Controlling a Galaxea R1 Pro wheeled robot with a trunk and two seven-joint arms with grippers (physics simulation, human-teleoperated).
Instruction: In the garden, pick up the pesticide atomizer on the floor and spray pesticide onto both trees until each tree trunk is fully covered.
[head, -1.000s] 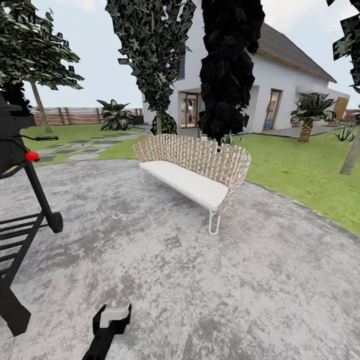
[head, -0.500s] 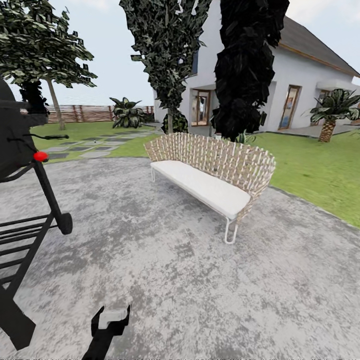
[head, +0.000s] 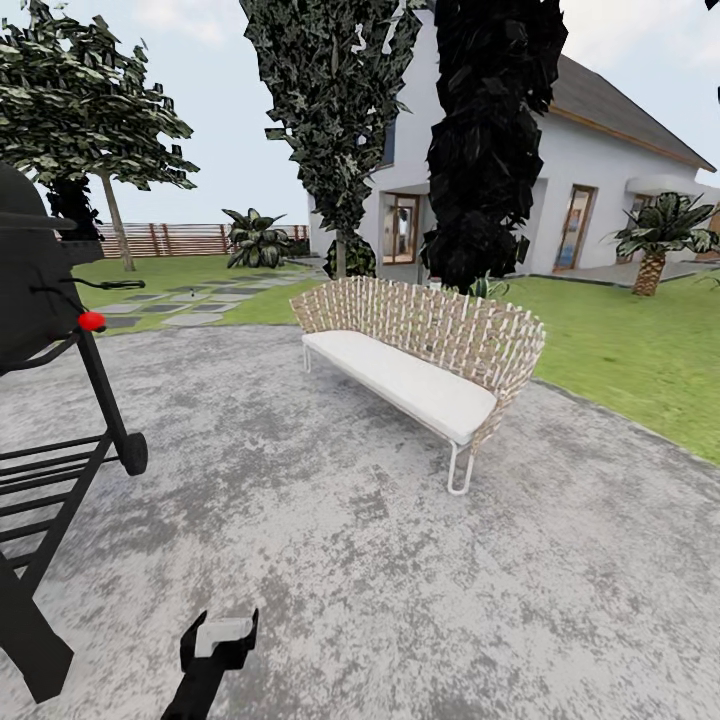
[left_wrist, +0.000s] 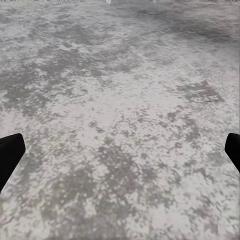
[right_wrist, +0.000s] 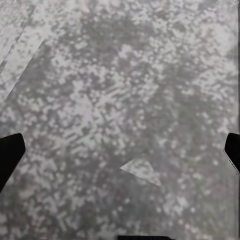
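The pesticide atomizer is out of view. A tree (head: 113, 225) with a pale bare trunk and a patchy green crown stands far off at the left, on the lawn (head: 640, 360) in front of the brown slat fence (head: 190, 239). My left arm (head: 213, 655) pokes in at the bottom of the head view, above the grey patio (head: 330, 560). In the left wrist view the left gripper (left_wrist: 120, 155) is open over bare paving, its black fingertips (left_wrist: 9, 152) far apart. The right gripper (right_wrist: 120, 155) is open too, with nothing between its fingers.
A wicker bench (head: 420, 345) with a white seat stands mid-patio. A black wheeled grill (head: 50, 400) is close at the left. Two dark, dense trees (head: 490, 140) rise behind the bench, in front of a white house (head: 600, 190). Palm-like plants (head: 655, 235) grow on the grass.
The whole head picture has shifted right and slightly down, so the camera has moved. The bench and grill look a little nearer. Both grippers stay open.
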